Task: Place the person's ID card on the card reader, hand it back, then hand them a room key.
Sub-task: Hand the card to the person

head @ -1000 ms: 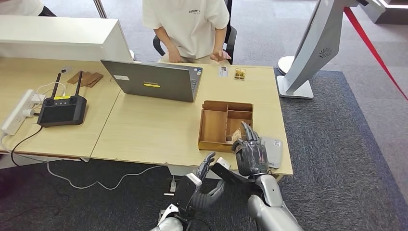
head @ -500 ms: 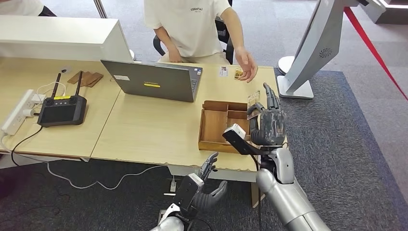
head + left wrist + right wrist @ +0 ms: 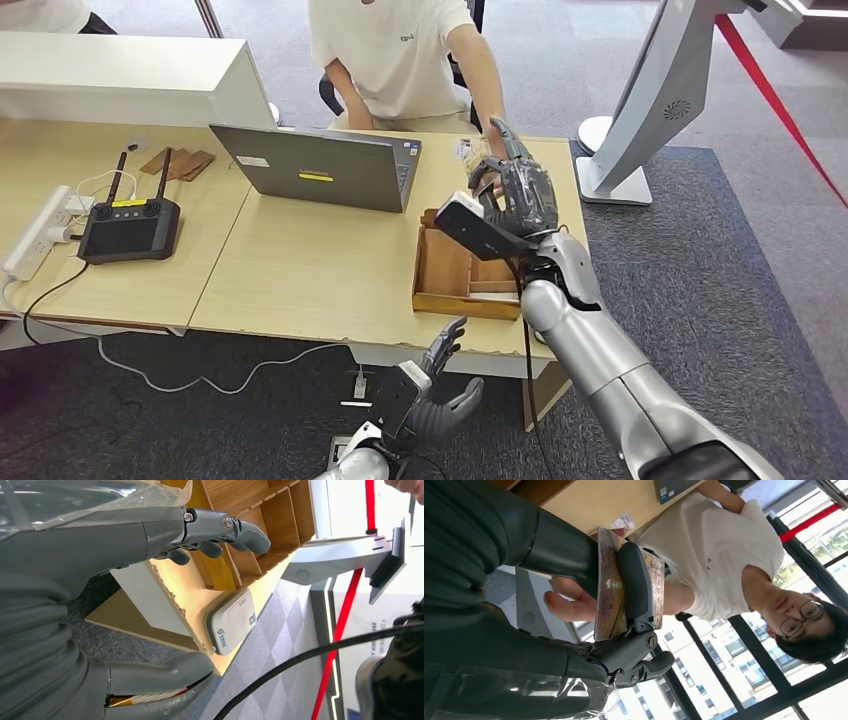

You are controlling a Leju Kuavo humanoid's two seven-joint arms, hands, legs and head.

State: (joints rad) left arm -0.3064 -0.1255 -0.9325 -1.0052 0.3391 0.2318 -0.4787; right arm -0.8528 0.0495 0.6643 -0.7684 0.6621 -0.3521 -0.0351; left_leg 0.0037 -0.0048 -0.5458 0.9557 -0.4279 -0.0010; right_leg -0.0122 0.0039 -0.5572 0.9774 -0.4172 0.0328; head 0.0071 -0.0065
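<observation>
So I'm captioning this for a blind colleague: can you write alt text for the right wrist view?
The robot's right hand pinches a patterned card between thumb and finger, holding it out to a person in a white T-shirt, whose open hand sits just behind the card.

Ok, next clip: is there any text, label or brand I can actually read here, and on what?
Nothing reads clearly.
shirt: small chest print, blurred.
laptop: yellow and white stickers, too small.
card reader: logo and print, too small.
card held by the right hand: white mark, unreadable.
</observation>
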